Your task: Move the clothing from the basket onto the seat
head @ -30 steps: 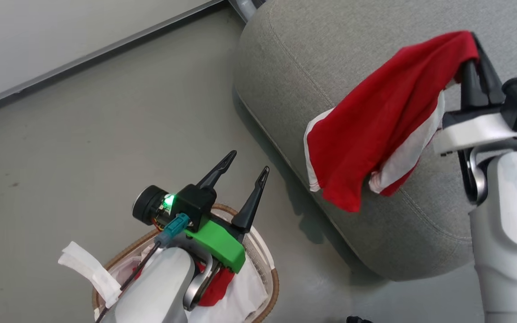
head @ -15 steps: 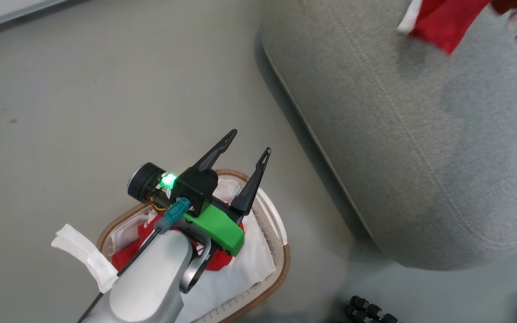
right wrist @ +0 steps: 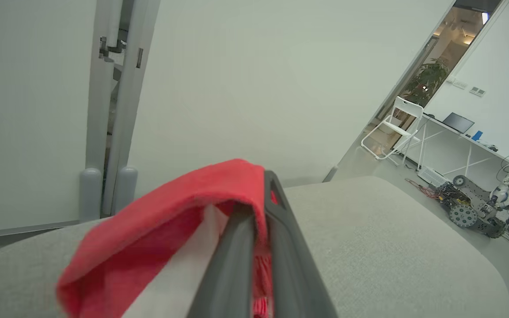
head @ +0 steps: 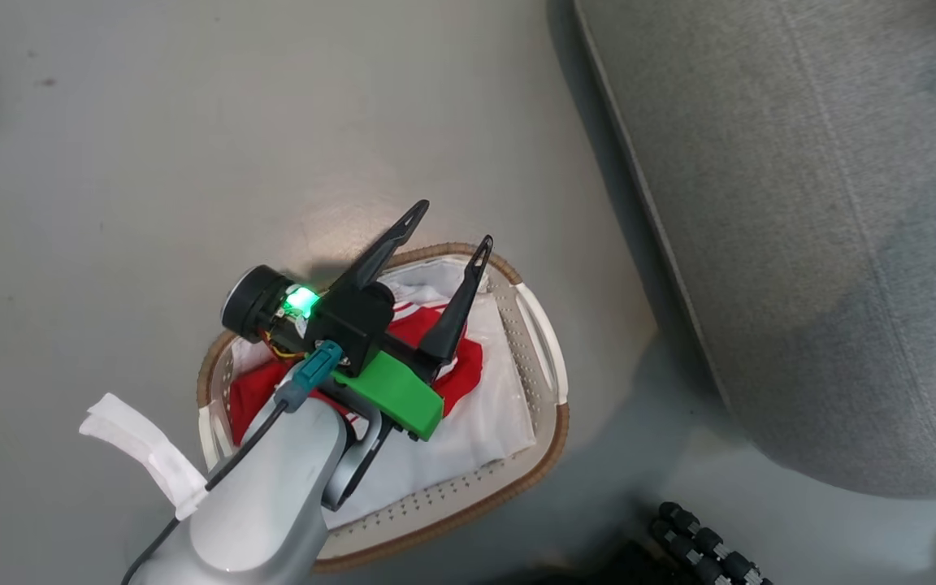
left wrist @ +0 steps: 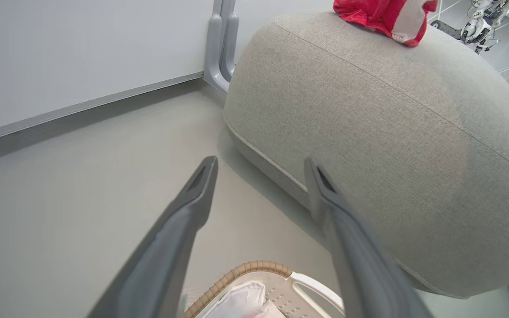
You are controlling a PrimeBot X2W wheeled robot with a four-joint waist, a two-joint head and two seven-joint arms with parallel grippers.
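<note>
The basket (head: 435, 505) stands on the floor left of the grey seat (head: 801, 203), with one red, white-striped piece of clothing (head: 461, 375) lying on its white lining. My left gripper (head: 452, 229) hovers open and empty above the basket's far rim. In the left wrist view its fingertips (left wrist: 210, 163) spread wide over the basket rim (left wrist: 245, 268), facing the seat (left wrist: 369, 132), where the other red garment (left wrist: 382, 15) hangs at the top. My right gripper (right wrist: 261, 190) is shut on that red clothing (right wrist: 170, 221) above the seat (right wrist: 369, 247).
Grey floor surrounds the basket. Black ridged wheels (head: 704, 544) sit near the bottom edge. A grey post (left wrist: 221, 44) and wall stand behind the seat. A white folding chair (right wrist: 396, 123) and a wheeled machine (right wrist: 466, 212) are farther off.
The head view has tilted down, so the basket shows whole and the right gripper with its garment has left the picture. My left gripper stays open above the basket.
</note>
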